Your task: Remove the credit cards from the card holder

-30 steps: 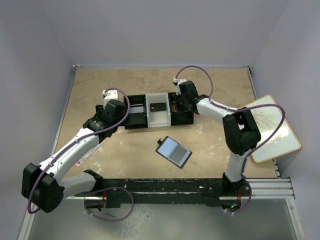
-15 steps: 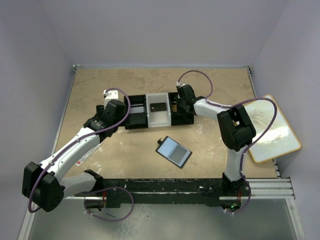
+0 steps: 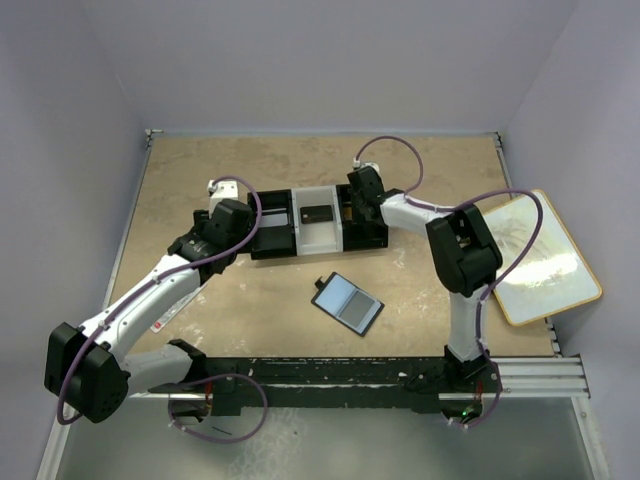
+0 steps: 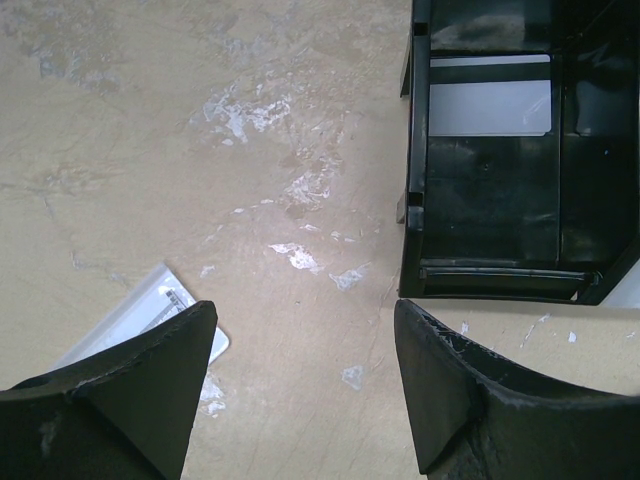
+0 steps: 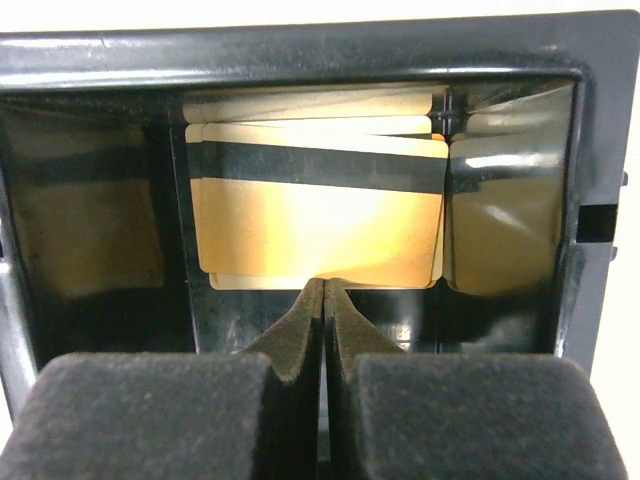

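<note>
The card holder (image 3: 347, 302) lies open on the table, its pale-blue sleeves facing up, apart from both grippers. Gold-tan credit cards (image 5: 318, 215), the top one with a black stripe, lie stacked in the right compartment of the black-and-white tray (image 3: 275, 240). My right gripper (image 5: 325, 287) is shut, its tips at the near edge of the gold cards; it also shows in the top view (image 3: 358, 197). A dark card (image 3: 317, 213) lies in the white middle compartment. My left gripper (image 4: 302, 310) is open and empty over bare table beside the tray's left end (image 4: 415, 200).
A white printed packet (image 4: 140, 325) lies by my left finger. A white card (image 4: 490, 108) lies in the tray's left compartment. A wood-framed white board (image 3: 540, 255) lies at the right table edge. Walls enclose the back and sides.
The right arm's elbow has swung left while its gripper stayed over the tray's right compartment. The left arm and the card holder have not moved.
</note>
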